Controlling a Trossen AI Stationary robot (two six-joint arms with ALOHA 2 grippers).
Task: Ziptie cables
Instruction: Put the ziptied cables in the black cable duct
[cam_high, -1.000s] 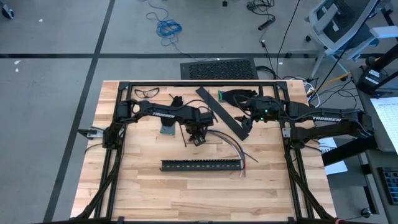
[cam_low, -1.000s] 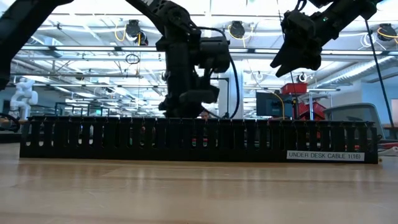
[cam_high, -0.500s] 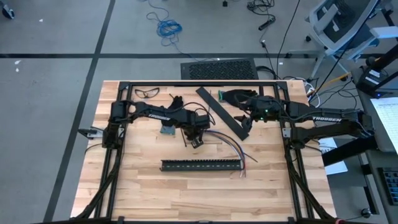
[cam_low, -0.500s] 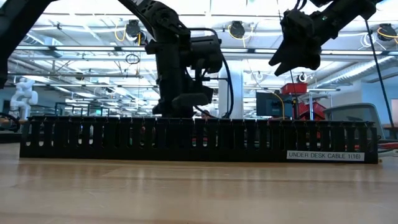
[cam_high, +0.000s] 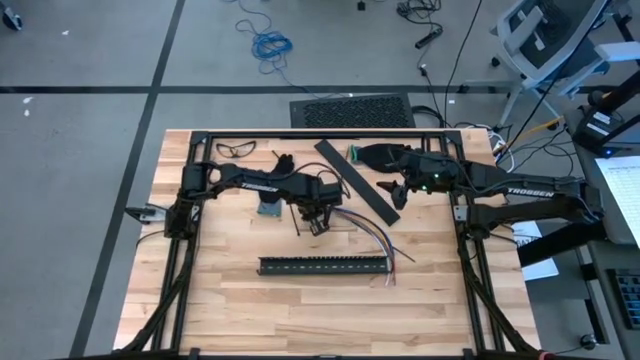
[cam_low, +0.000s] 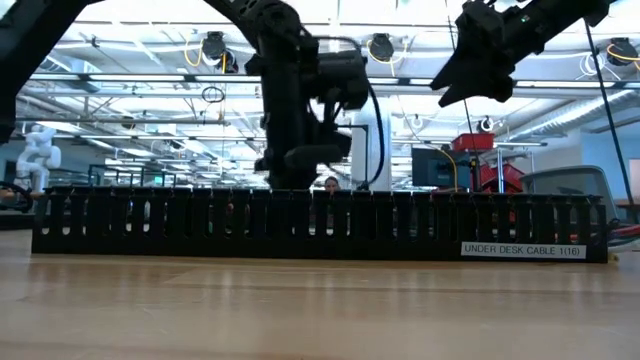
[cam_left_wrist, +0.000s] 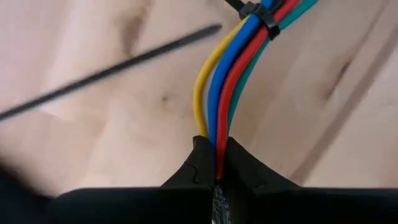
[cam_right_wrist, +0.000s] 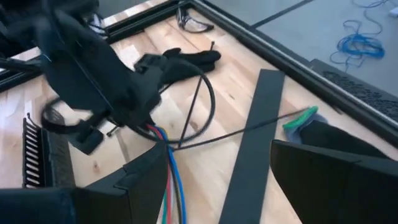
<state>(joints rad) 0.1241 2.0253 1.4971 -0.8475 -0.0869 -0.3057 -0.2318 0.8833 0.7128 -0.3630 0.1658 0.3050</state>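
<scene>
The wooden bench (cam_high: 230, 300) fills the middle of the high view, with a black frame around it. Two dark arms reach in from the left and right sides toward the upper middle of the frame.

A long black slotted strip (cam_high: 323, 265) lies flat on the bench, just below the middle of the frame. In the low view it runs across the whole picture like a little fence. A flat black bar (cam_high: 357, 181) lies slanted in the upper middle, between the two arms.

The cables (cam_high: 372, 235) are a bunch of yellow, blue, red and green wires. They lie on the bench right of the middle, just above the slotted strip, fanning out toward the right.

The left claw (cam_high: 316, 219) sits at the middle of the frame, pinched tight on one end of the cables (cam_left_wrist: 227, 81). A small black tie wraps the wires a little farther along.

The right claw (cam_high: 396, 192) hangs above the slanted bar in the upper right middle, spread wide and holding nothing.

A pair of glasses (cam_high: 236, 149) rests at the upper left of the bench.
</scene>
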